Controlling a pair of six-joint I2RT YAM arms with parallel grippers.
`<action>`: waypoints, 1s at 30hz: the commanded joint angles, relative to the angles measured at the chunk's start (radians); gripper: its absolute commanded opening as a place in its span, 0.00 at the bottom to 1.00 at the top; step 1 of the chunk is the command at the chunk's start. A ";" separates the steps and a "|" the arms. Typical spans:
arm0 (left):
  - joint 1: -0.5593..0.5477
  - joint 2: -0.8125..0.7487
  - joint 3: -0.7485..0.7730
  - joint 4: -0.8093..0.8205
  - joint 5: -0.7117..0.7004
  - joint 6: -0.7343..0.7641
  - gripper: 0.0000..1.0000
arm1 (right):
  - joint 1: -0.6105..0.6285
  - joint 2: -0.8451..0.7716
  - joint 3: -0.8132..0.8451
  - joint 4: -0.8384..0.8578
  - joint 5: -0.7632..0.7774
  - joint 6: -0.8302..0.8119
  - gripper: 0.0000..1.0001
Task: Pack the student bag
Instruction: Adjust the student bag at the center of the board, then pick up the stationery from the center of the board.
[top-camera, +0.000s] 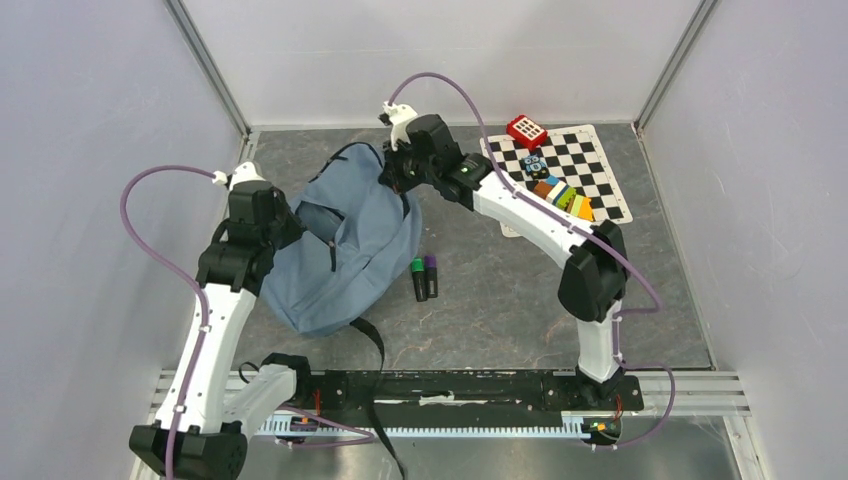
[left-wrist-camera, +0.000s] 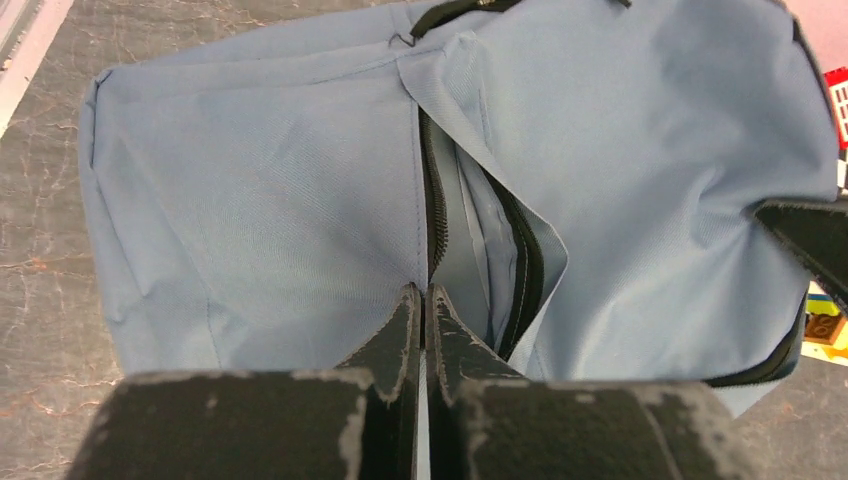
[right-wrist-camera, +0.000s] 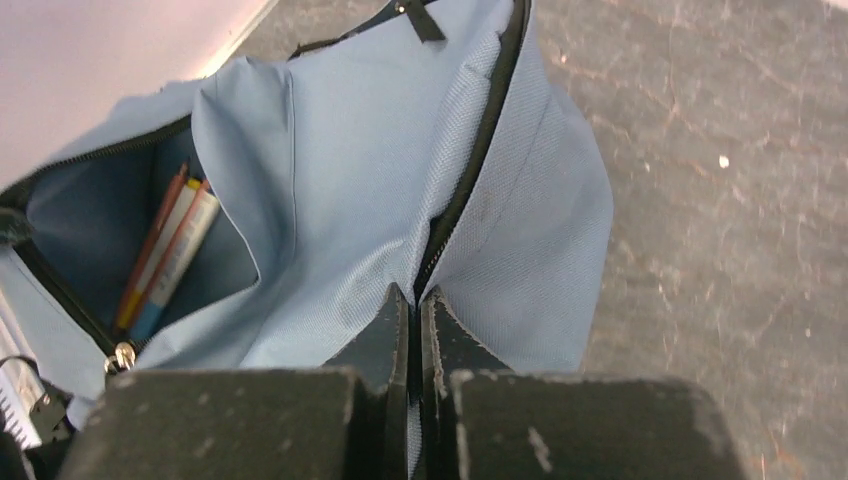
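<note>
The blue-grey student bag (top-camera: 345, 245) lies on the table left of centre, its black zipper partly open. My left gripper (top-camera: 285, 222) is shut on the bag's fabric at the zipper edge (left-wrist-camera: 427, 295). My right gripper (top-camera: 398, 172) is shut on the bag's fabric by another zipper edge (right-wrist-camera: 414, 295). In the right wrist view an open compartment (right-wrist-camera: 110, 240) holds several pencils or pens (right-wrist-camera: 165, 250). Two markers (top-camera: 424, 277), one green-capped and one purple-capped, lie on the table just right of the bag.
A checkered mat (top-camera: 590, 190) at the back right carries a red calculator-like block (top-camera: 526, 131), a small dark toy (top-camera: 534, 166) and a row of coloured blocks (top-camera: 564, 197). A black strap (top-camera: 375, 350) trails from the bag toward the front rail.
</note>
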 joint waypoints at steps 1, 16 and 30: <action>-0.002 0.053 0.061 0.121 -0.027 0.029 0.02 | 0.007 0.123 0.120 0.138 -0.011 -0.027 0.00; 0.000 0.107 -0.100 0.204 0.019 -0.050 0.02 | -0.005 0.133 0.046 0.073 0.052 -0.082 0.72; 0.001 0.088 -0.172 0.202 -0.036 -0.125 0.02 | -0.005 -0.247 -0.723 0.156 0.115 0.136 0.69</action>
